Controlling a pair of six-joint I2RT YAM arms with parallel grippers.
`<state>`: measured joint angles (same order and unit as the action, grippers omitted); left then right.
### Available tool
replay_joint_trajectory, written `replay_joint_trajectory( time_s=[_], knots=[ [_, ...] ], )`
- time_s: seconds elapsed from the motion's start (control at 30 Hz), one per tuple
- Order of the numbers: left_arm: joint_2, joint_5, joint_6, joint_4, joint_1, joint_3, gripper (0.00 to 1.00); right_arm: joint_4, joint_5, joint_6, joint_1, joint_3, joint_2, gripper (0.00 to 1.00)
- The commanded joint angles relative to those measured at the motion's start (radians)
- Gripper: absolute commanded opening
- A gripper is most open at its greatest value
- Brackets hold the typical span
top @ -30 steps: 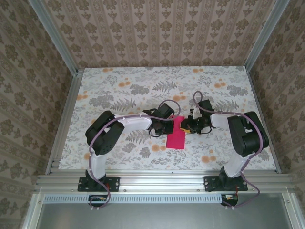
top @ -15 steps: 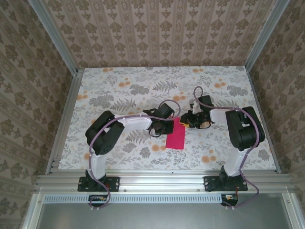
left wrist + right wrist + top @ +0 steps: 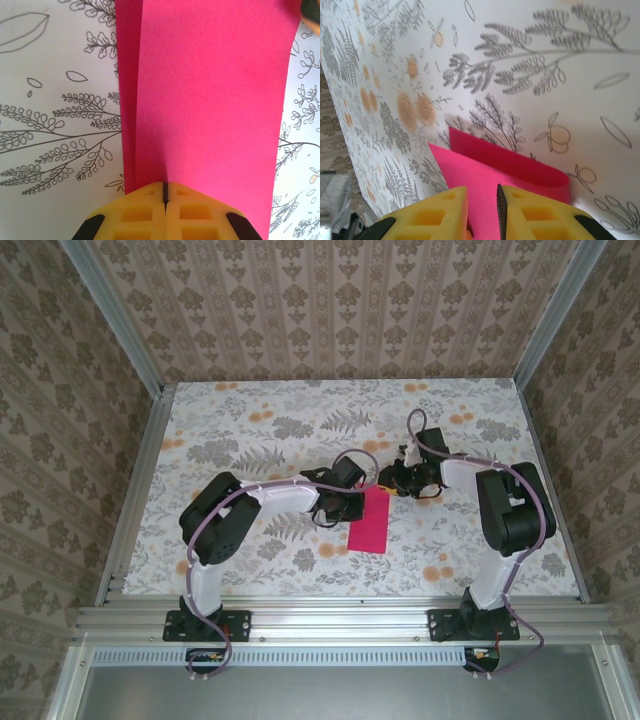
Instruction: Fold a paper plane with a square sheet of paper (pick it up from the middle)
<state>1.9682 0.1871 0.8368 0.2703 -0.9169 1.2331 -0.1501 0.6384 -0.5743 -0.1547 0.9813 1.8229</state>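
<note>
Paper (image 3: 370,527): folded double and lying flat on the table (image 3: 250,420), midway between the arms. In the left wrist view (image 3: 210,100) the lower layer shows as a strip along one side, so the edges are not quite flush.
Left gripper (image 3: 352,505): fingers pressed together, with the tips (image 3: 164,186) set down on the paper's left edge. They pin it and do not pinch it.
Right gripper (image 3: 393,480): at the paper's far right corner. The fingers stand a narrow gap apart (image 3: 482,192), low over the paper (image 3: 485,170). Whether they touch it cannot be told.
Fold (image 3: 560,182): rounded and standing a little off the table, not yet pressed sharp.
Step in hand: judged to be creasing the first fold.
Doing it well: keep the left tips down as an anchor. Lower the right fingers onto the rounded fold and run them along it from one end, lightly, so the layers do not slide. Square the offset edges before pressing hard.
Risk: thin paper may skid or buckle under a sideways push.
Change from a second ago: the right gripper was beside the paper's right edge, nearer the bases, and has moved up to the far corner, its forearm drawn in. The left gripper and the paper lie much as they did.
</note>
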Motion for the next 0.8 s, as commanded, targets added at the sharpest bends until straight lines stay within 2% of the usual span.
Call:
replay_joint_trajectory(
  time_s=[0.0, 0.17, 0.47, 0.77],
  knots=[
    [0.016, -0.023, -0.022, 0.087, -0.009, 0.001, 0.00, -0.049, -0.045, 0.021, 0.006, 0.018, 0.058, 0.24],
    [0.014, -0.023, -0.021, 0.089, -0.009, 0.001, 0.00, -0.047, -0.061, 0.019, 0.009, 0.013, 0.098, 0.24],
    [0.012, -0.023, -0.023, 0.091, -0.009, 0.000, 0.00, -0.079, -0.027, 0.019, 0.037, 0.080, 0.033, 0.25],
    [0.011, -0.026, -0.021, 0.093, -0.009, 0.000, 0.00, 0.030, 0.015, -0.028, 0.049, 0.000, 0.094, 0.25]
  ],
)
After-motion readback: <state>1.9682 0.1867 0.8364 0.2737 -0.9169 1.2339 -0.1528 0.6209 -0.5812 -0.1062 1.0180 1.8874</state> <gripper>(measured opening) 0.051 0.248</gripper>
